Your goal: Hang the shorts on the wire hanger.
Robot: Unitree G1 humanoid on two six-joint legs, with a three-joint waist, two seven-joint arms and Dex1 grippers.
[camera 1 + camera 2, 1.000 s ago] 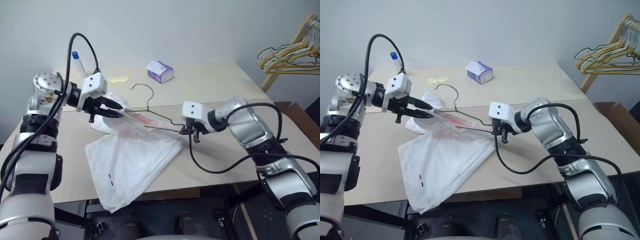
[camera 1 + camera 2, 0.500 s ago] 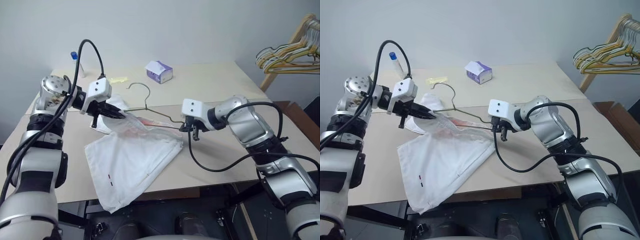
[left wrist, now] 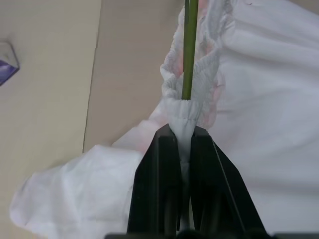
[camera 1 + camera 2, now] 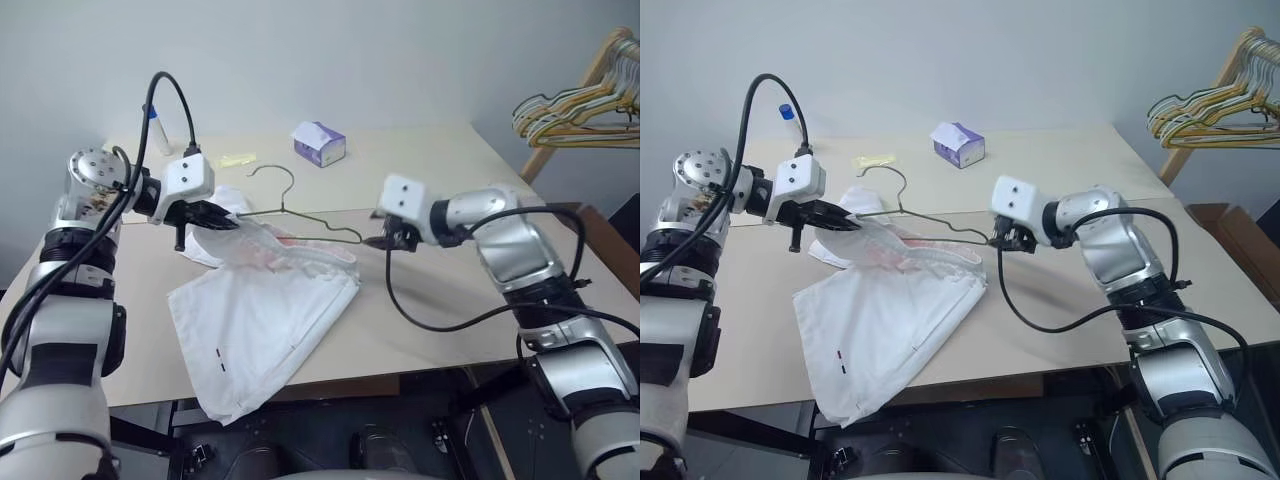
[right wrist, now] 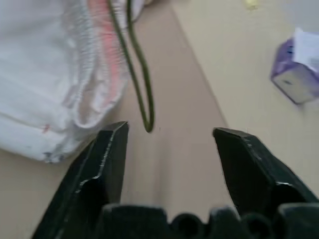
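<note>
White thin fabric bunches at our left gripper point(image 3: 182, 144), whose two black fingers are pinched together on the gathered waistband of the shorts point(image 4: 265, 330), with the green wire running into that same fold just ahead of the tips. From there the wire hanger point(image 4: 300, 215) stretches across toward our right, its long axis roughly level and crosswise between the two arms, green hook rising toward the back of the table. Its far shoulder ends in a narrow loop that sits free, just in front of our right gripper point(image 5: 169, 144); those fingers stand well apart with the loop between them but touching neither. So the hanger's free end lies straight ahead of the right hand, which is clearly the nearer arm for it, while the left hand holds the cloth end. We judge the waistband is threaded only part way along the wire, and most of the shorts lie spread on the beige table point(image 4: 450, 300), one leg drooping over the near edge.

A purple tissue box point(image 4: 320, 143) sits well behind, and a bunch of pale hangers point(image 4: 580, 105) hangs off to the right against a plain grey wall.
</note>
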